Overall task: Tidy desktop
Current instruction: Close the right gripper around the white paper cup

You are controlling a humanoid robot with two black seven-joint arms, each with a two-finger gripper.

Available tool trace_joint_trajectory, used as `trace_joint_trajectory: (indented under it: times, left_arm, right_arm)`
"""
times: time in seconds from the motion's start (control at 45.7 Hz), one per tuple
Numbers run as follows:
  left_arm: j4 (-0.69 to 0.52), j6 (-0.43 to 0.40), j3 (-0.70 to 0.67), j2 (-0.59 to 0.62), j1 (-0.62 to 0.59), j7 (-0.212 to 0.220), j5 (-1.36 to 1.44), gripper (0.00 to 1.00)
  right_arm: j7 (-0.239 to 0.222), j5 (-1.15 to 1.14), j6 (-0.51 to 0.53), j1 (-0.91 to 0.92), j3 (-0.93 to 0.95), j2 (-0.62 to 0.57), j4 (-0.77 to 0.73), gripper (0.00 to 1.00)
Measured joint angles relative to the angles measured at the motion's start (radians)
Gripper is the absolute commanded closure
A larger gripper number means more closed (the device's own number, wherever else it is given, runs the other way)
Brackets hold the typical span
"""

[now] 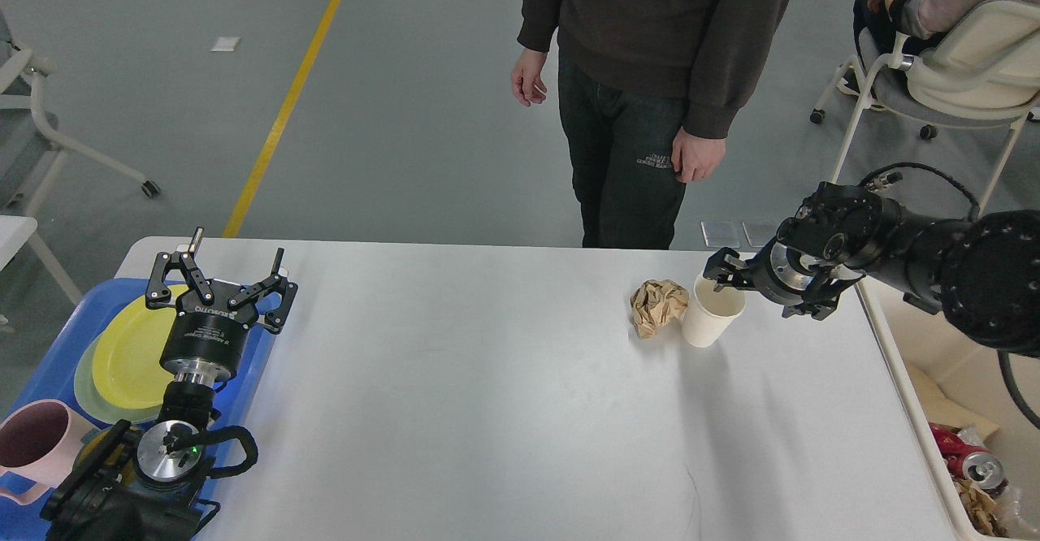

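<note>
Right now the wide white table point(487, 411) fills the near half of the room, with two bits of litter towards its far right: a paper cup point(710, 313) standing upright and a brown paper wad point(656, 305) touching its left side. The right claw point(725, 274) has its tip at the cup's rim, coming in from the right; its fingers are apart and not yet closed on the rim. The left claw point(234, 271) hangs over the table's left edge with its fingers spread wide and nothing between them. Under that arm a blue tray point(49, 362) carries a yellow plate point(134, 350) on a pale green one, and a pink mug point(36, 439) at the near corner. Off the right end a cream bin point(910, 395) holds a can point(975, 468) and paper scraps. A person point(650, 78) in a dark sweater stands behind the table.
</note>
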Motion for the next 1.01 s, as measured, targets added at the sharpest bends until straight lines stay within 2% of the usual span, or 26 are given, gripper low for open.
trace_joint_trajectory:
  times: [0.219,0.35,0.569,0.7,0.766,0.853,1.006]
  left_arm:
    - [0.000,0.000,0.000,0.000,0.000,0.000,0.000,0.04]
    - [0.000,0.000,0.000,0.000,0.000,0.000,0.000,0.04]
    - [0.000,0.000,-0.001,0.000,0.000,0.000,0.000,0.04]
    - [0.000,0.000,-0.001,0.000,0.000,0.000,0.000,0.04]
    - [0.000,0.000,-0.001,0.000,0.000,0.000,0.000,0.04]
    - [0.000,0.000,-0.001,0.000,0.000,0.000,0.000,0.04]
    - [0.000,0.000,-0.001,0.000,0.000,0.000,0.000,0.04]
  right_arm:
    - [0.001,0.000,-0.064,-0.016,0.003,0.014,0.000,0.01]
    - [0.001,0.001,-0.112,-0.033,0.004,0.030,0.001,0.20]
    - [0.002,0.001,-0.144,-0.070,0.023,0.039,0.002,0.63]
    - [0.002,0.001,-0.153,-0.079,0.026,0.039,0.002,0.79]
    - [0.001,0.002,-0.166,-0.080,0.026,0.037,0.002,0.93]
    - [0.001,0.003,-0.180,-0.080,0.027,0.036,0.006,0.99]
    - [0.001,0.021,-0.185,-0.080,0.032,0.035,0.013,1.00]
